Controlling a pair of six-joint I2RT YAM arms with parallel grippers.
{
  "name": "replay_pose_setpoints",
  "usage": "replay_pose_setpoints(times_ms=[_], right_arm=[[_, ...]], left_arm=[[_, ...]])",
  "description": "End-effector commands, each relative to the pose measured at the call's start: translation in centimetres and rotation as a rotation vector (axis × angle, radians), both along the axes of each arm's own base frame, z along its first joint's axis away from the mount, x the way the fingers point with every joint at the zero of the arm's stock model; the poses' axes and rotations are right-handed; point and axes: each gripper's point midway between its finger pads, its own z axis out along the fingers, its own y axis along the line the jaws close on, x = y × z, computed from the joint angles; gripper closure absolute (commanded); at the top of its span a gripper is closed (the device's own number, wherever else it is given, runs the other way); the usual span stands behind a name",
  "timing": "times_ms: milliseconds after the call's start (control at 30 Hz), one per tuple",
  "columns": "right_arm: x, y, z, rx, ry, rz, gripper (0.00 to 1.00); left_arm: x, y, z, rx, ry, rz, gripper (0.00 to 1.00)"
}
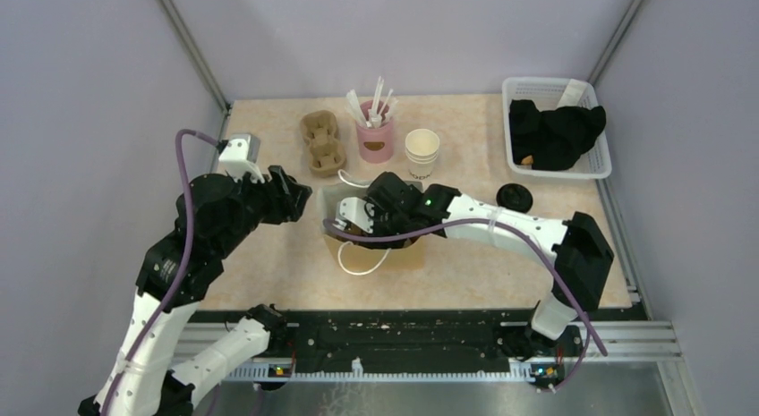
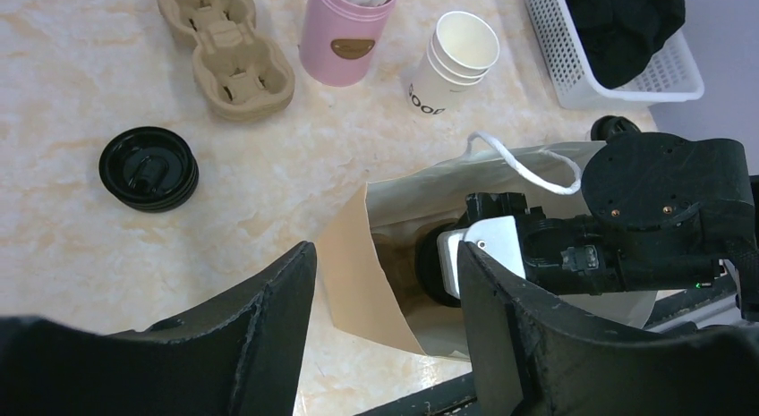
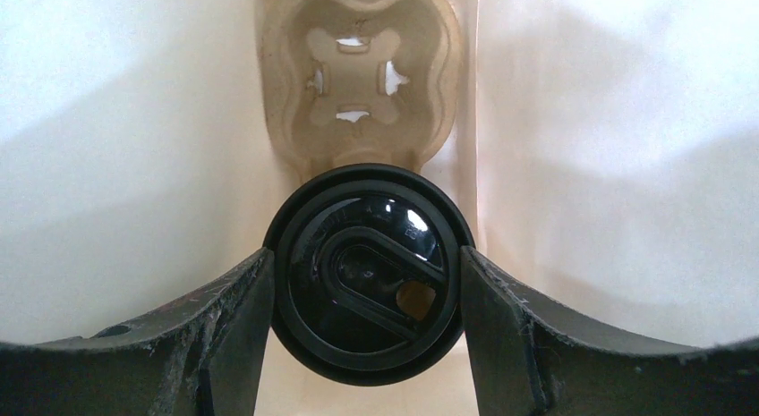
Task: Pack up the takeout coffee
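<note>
A takeout coffee cup with a black lid [image 3: 367, 273] sits between my right gripper's [image 3: 367, 253] fingers, seen from above, so its white side is hidden. The right gripper [image 1: 360, 216] reaches down into the open paper bag [image 1: 398, 255] and is shut on that cup above a cardboard cup carrier [image 3: 358, 76] on the bag's floor. Part of the lid [image 2: 428, 275] shows in the left wrist view. My left gripper [image 2: 387, 250] is open and empty, its jaws held well above the bag's rim; it [image 1: 291, 197] sits just left of the bag. A second lidded cup is not in view.
A second cardboard carrier [image 1: 322, 143], a pink holder of stirrers [image 1: 376, 134] and a stack of lidless cups [image 1: 422, 152] stand behind the bag. Loose black lids lie left [image 2: 148, 168] and right [image 1: 515, 197]. A white basket [image 1: 515, 85] with dark cloth is back right.
</note>
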Motion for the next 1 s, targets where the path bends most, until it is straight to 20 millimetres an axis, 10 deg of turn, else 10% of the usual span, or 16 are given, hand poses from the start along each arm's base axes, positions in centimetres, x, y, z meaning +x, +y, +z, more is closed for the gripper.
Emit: replay_pose_setpoints(times_ms=[0,400,500,967], right_arm=[[-1.6,-5.2,-5.5,-0.292,0.127,-0.042,0.68],[0.8,-1.7,4.4,-0.096,-0.002,-0.137,0.26],[1.0,-1.5,6.2,-0.090,-0.039,-0.150,0.02],[1.5,-1.4,15.8,0.111,-0.099,-0.356,0.05]], left_arm=[[0.4,0.3,1.1,-0.003,-0.022,0.029,0.35],[0.2,-0.5,-0.3,0.002,0.060,-0.001,0.34],[0.0,-0.7,-1.0,-0.004,0.090,-0.005,0.33],[-0.1,-2.2,-3.0,-0.023,0.218,-0.039,0.30]])
